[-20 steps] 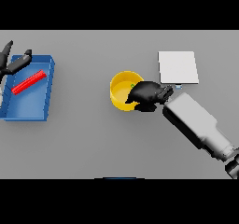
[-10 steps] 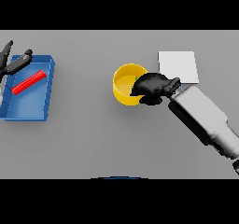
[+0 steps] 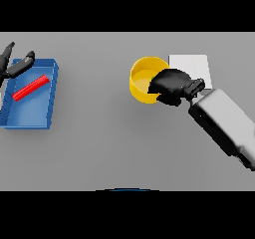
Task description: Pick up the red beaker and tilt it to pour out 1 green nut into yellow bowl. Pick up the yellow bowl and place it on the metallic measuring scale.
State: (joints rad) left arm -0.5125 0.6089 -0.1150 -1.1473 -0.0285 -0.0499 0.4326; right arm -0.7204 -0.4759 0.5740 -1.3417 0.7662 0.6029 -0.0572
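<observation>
Yellow bowl [image 3: 143, 79] is held in the air just right of the middle of the tabletop [image 3: 109, 133], which is just a plain flat grey surface with a matte look, and nothing of a room shows past its edges. The bowl is round with smooth, glossy-looking walls and a paler yellow inside; can't tell if anything's in it. Right hand [image 3: 172, 86] is dark and chunky, curled over the bowl's right rim, so it's clamped on the bowl, with the boxy white and grey forearm running off toward the near right corner. Just beside the bowl, on its right, is the metallic measuring scale [image 3: 191, 66], a flat pale square plate, partly covered by the hand; the bowl's edge looks to be right above the scale's left side, but not set down on it. Way over at the left edge there's a blue tray [image 3: 30, 116], a shallow rectangle with raised walls, and the red beaker [image 3: 30, 87] lies on its side in it, a slim red cylinder set diagonally. Left hand [image 3: 15, 63] is at the tray's far left corner, fingers straight and spread apart, holding nothing.
</observation>
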